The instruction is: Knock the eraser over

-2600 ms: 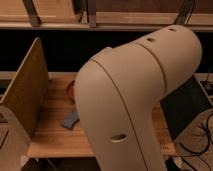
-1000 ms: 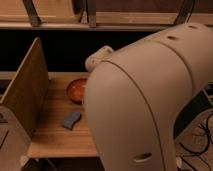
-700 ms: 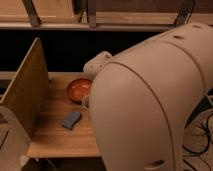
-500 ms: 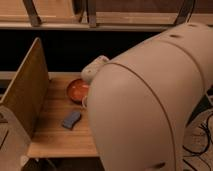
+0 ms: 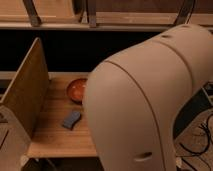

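The eraser (image 5: 71,119) is a small flat blue-grey block lying on the wooden table (image 5: 55,140), left of centre. A round reddish-brown bowl (image 5: 76,90) stands just behind it. The robot's large cream arm housing (image 5: 150,100) fills the right and middle of the camera view and covers the bowl's right edge. My gripper is not in view; it is either behind the arm housing or outside the picture.
An upright wooden panel (image 5: 25,92) stands along the table's left side. A dark shelf opening with a wooden rail (image 5: 75,25) runs behind the table. Cables (image 5: 200,137) lie on the floor at the lower right.
The cream arm housing has shifted left and now hides the smaller arm part that showed beside the bowl. The eraser and bowl have not moved.
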`<state>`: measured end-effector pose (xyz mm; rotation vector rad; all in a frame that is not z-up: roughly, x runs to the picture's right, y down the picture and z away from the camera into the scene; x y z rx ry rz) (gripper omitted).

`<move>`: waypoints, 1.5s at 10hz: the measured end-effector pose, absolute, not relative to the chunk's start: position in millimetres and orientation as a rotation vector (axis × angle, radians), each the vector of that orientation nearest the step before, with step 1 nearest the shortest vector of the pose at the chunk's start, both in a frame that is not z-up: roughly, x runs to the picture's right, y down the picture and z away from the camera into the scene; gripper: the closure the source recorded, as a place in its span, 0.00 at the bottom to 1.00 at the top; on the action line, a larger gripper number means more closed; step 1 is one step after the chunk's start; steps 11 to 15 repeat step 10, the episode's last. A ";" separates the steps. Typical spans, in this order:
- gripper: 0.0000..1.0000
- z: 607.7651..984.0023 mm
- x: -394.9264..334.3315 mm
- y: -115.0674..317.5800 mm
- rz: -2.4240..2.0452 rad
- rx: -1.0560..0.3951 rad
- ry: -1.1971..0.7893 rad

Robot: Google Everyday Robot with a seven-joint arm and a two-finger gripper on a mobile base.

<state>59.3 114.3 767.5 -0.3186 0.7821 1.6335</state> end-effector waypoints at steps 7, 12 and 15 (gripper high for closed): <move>1.00 826.8 50.6 37.3 1.606 -0.284 0.651; 0.93 824.4 42.3 33.1 1.592 -0.290 0.617; 0.93 824.4 42.3 33.1 1.592 -0.290 0.617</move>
